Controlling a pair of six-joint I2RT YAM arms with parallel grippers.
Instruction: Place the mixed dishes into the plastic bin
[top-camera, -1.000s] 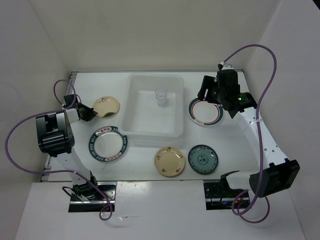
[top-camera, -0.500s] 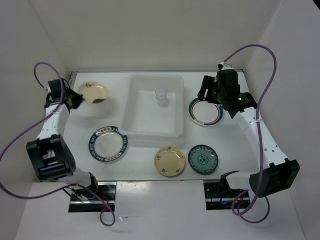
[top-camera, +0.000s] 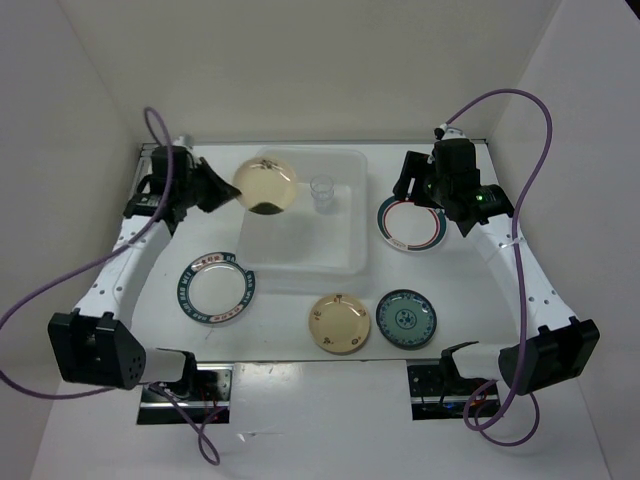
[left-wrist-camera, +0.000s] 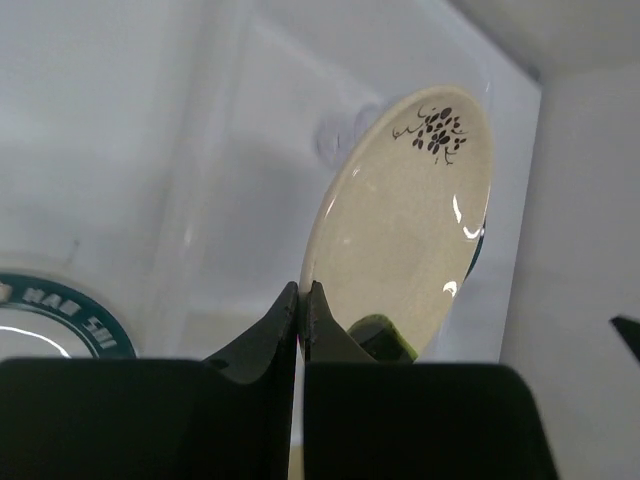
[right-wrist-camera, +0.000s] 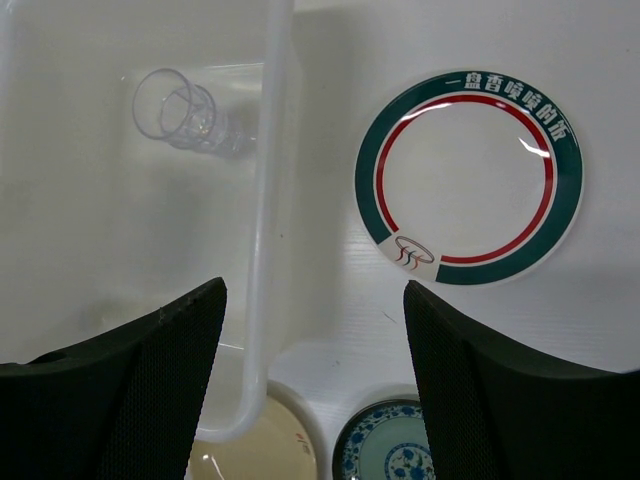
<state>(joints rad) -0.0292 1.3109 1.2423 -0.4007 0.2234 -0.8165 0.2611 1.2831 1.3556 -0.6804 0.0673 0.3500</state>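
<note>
My left gripper (top-camera: 222, 190) is shut on the rim of a cream plate with a dark sprig print (top-camera: 265, 186), held tilted over the left edge of the plastic bin (top-camera: 268, 265). In the left wrist view the plate (left-wrist-camera: 410, 225) stands on edge between my closed fingers (left-wrist-camera: 300, 315). A clear cup (top-camera: 321, 192) stands in the bin, also seen in the right wrist view (right-wrist-camera: 185, 112). My right gripper (top-camera: 415, 190) is open and empty above the table to the right of the bin, near the green-red rimmed plate (top-camera: 410, 222) (right-wrist-camera: 468, 180).
On the table lie a blue-rimmed plate (top-camera: 216, 288) at the left, a cream-yellow plate (top-camera: 340, 323) and a teal plate (top-camera: 406, 318) in front of the bin. White walls enclose the table on three sides.
My left arm has lifted the cream plate from the table's left side and swung it right, to above the bin's left edge. The right arm has not moved.
</note>
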